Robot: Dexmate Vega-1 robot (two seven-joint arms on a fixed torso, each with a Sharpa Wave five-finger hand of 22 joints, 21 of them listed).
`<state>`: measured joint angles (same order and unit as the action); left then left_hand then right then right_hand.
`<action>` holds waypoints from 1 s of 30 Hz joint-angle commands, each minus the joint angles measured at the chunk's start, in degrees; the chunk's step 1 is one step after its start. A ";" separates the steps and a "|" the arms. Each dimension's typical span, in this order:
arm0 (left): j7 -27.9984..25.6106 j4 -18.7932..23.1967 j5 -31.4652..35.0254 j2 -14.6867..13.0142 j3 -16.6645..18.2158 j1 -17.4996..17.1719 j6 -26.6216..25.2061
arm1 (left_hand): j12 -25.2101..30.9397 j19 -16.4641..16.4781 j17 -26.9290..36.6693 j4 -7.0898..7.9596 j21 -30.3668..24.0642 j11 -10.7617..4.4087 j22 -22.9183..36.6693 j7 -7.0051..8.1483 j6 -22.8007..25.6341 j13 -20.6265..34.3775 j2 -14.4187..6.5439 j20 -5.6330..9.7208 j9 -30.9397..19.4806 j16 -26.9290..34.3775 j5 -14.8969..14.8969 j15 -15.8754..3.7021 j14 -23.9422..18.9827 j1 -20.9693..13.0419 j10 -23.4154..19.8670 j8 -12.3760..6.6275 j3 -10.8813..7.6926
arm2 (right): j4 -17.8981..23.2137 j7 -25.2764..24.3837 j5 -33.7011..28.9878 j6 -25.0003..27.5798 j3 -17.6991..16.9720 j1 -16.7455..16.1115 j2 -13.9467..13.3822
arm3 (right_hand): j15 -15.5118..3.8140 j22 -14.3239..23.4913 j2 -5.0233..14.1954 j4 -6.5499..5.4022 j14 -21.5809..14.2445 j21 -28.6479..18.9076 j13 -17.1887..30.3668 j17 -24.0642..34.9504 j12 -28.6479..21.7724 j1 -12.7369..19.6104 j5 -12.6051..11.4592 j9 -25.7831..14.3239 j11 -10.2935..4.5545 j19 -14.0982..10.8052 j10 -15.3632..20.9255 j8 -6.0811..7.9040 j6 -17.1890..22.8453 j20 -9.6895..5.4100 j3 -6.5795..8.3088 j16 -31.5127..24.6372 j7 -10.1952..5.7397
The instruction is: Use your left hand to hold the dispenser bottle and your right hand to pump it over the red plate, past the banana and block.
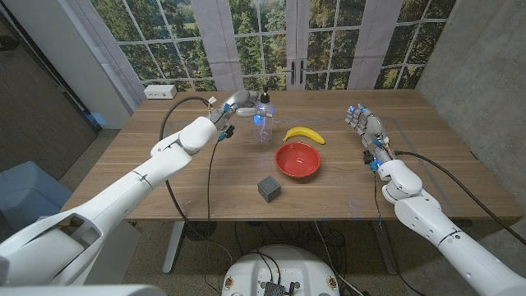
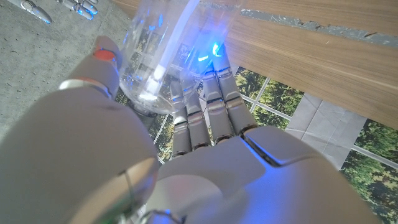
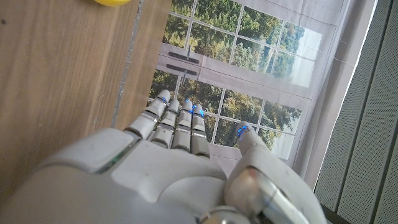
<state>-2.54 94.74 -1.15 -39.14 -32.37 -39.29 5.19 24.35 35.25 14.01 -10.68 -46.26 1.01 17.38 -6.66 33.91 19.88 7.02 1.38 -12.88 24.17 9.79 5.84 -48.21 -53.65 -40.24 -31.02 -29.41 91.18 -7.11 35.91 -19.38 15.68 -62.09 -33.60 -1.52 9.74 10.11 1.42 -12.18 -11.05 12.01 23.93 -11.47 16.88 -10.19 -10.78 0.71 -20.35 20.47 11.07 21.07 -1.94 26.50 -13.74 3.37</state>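
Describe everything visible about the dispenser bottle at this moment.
The dispenser bottle is clear, seemingly plastic, with a dark pump head on top and a pale tube running down inside, seen in the left wrist view. It stands upright on the wooden table toward its far edge, behind the red plate and beside the banana. A blue glow shows through it. The left hand is at its side, fingers curled around the body; contact looks likely.

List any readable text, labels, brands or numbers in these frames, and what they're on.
None readable.
Dispenser bottle: clear, no label legible in the head view or the left wrist view.
White box at the table's far left corner: any marking is too small to read.
Banana, red plate, grey block: no text visible.
Left hand, right hand: no markings legible.
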 commanded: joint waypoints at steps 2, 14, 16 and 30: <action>0.43 4.92 -0.16 -2.51 1.53 -2.77 -1.21 | -0.15 1.42 0.15 0.48 -0.60 -12.20 0.06 8.67 9.54 0.23 -15.92 8.13 -0.19 0.11 0.28 -19.63 -12.10 -15.53 -12.85 -0.48 -0.76 | 0.03 0.19 0.05 -0.57 -0.15 -0.29 0.13 | 0.19 0.15 0.17 0.35 -0.26 -0.23 0.17 -0.08 -0.32 0.27 -0.21 -0.16 0.10 0.01 0.30 0.36 0.26 0.21 0.02 -0.07 -0.02; -0.45 8.98 -0.62 -4.25 3.15 -6.02 -3.06 | -0.41 1.21 0.21 0.48 -1.40 -12.24 -0.16 8.67 9.62 0.43 -15.85 8.18 -0.22 0.01 0.32 -19.63 -12.30 -15.68 -13.02 -0.41 -0.63 | 0.94 -0.35 -0.38 -0.71 -0.43 -0.95 -0.15 | 0.16 0.15 0.16 0.41 -0.24 -0.23 0.17 -0.12 -0.32 0.23 -0.21 -0.15 0.23 0.01 0.33 0.32 0.18 0.20 0.07 -0.08 -0.08; -0.60 9.50 -0.56 -4.54 3.39 -6.42 -3.09 | -0.46 1.18 0.23 0.48 -1.51 -12.21 -0.19 8.62 9.64 0.46 -15.84 8.19 -0.22 0.01 0.32 -19.62 -12.33 -15.70 -13.01 -0.41 -0.62 | 1.05 -0.36 -0.49 -0.69 -0.41 -1.00 -0.22 | 0.10 0.15 0.17 0.41 -0.26 -0.24 0.17 -0.13 -0.31 0.22 -0.21 -0.16 0.16 0.00 0.31 0.32 0.18 0.22 0.09 -0.09 -0.03; -0.88 13.65 -0.51 -6.42 4.74 -9.04 -4.50 | -0.72 0.81 0.23 0.51 -2.38 -11.98 -0.49 8.54 9.76 0.73 -15.79 8.23 -0.26 -0.20 0.35 -19.62 -12.41 -15.83 -13.23 -0.32 -0.48 | 1.43 -0.21 -0.43 -1.42 -0.62 -1.75 -0.15 | 0.16 0.15 0.19 0.48 -0.24 -0.23 0.17 -0.18 -0.32 0.18 -0.22 -0.16 0.11 0.02 0.33 0.33 0.23 0.21 0.17 -0.11 0.02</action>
<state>-2.98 105.10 -1.65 -44.09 -28.80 -46.16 1.85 23.84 34.95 13.95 -10.45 -48.27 1.03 16.73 -6.85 34.11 20.35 7.29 1.67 -12.94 23.99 9.62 5.71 -48.34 -53.92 -40.84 -31.21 -29.18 92.29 -7.34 35.54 -20.27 15.24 -63.27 -33.72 -1.53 9.74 10.11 1.58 -12.18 -11.05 12.01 23.64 -11.47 16.89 -10.19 -10.78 0.71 -20.35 20.47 11.07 21.07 -1.94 26.66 -13.74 3.37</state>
